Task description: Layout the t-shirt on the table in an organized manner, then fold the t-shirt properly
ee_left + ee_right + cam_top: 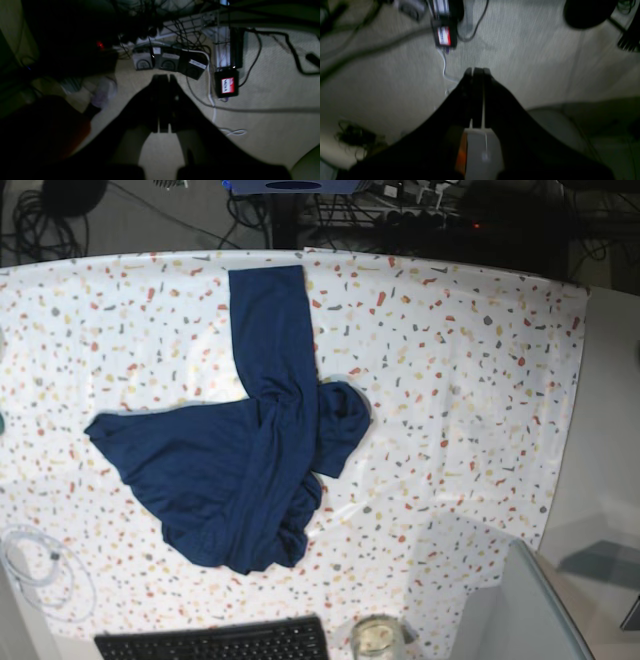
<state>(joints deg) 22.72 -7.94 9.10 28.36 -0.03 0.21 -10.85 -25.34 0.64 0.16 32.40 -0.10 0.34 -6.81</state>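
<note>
The dark navy t-shirt (250, 470) lies crumpled left of centre on the speckled white table (450, 380). One long strip of it reaches up to the table's far edge, and the rest is bunched in folds. Neither arm shows in the base view. In the left wrist view my left gripper (163, 78) is shut with its black fingers pressed together and nothing between them, above carpeted floor. My right gripper (476, 70) is also shut and holds nothing, over the same carpet. No shirt or table shows in either wrist view.
A black keyboard (215, 642), a glass jar (376, 638) and a coiled white cable (35, 565) sit along the table's near edge. A plain grey surface (600, 480) borders the right side. Foot pedals (170, 63), a red-labelled black box (227, 85) and cables lie on the floor.
</note>
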